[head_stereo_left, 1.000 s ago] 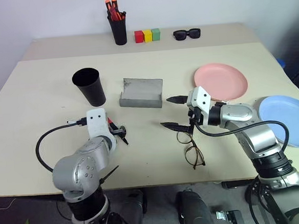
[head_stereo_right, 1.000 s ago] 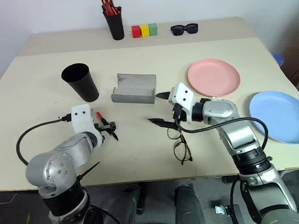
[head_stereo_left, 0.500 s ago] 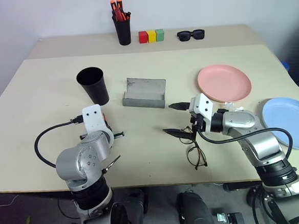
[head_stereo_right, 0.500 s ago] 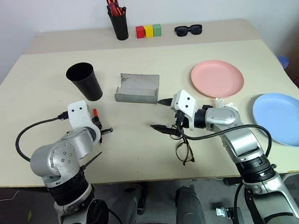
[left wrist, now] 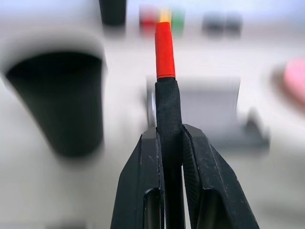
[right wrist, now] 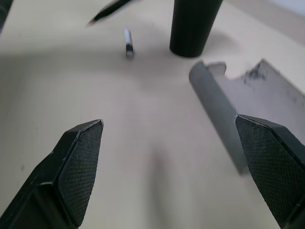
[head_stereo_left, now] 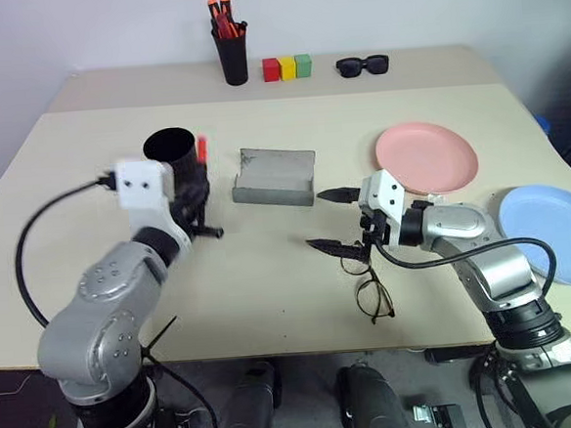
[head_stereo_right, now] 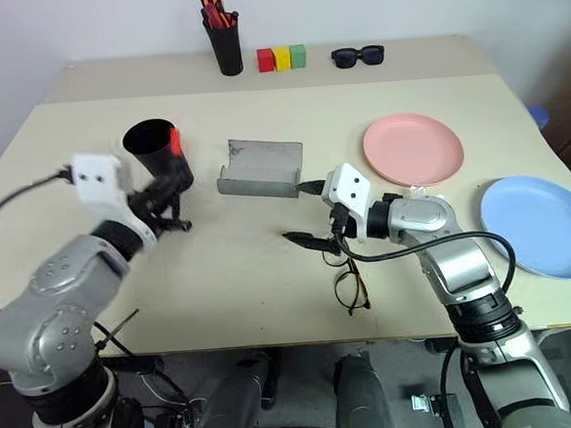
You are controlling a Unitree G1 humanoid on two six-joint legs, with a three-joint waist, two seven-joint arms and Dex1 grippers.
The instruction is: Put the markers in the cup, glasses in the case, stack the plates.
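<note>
No writing or brand mark can be read on anything on the table (head_stereo_left: 269,264). On the left, the left gripper (left wrist: 170,143) is clamped on the black-barrelled marker (left wrist: 165,62), whose long axis runs along the fingers and whose red cap points up and away from the robot, toward twelve o'clock; in the head view the cap stands just beside the rim of the black cup (head_stereo_left: 170,149), at about three o'clock from it. The white-barrelled marker (right wrist: 127,43) lies flat on the table near the cup's base. Next comes the grey case (head_stereo_left: 274,178), lid open, its length running roughly nine to three. At about five o'clock from the case, the right gripper (head_stereo_left: 333,218) hangs with its fingers spread wide and holding nothing, just above the glasses (head_stereo_left: 371,291), which lie on the table, frame stretching roughly from twelve to six. Further right sit the pink plate (head_stereo_left: 427,157) and, at four o'clock from it, the blue plate (head_stereo_left: 553,232), apart from each other.
</note>
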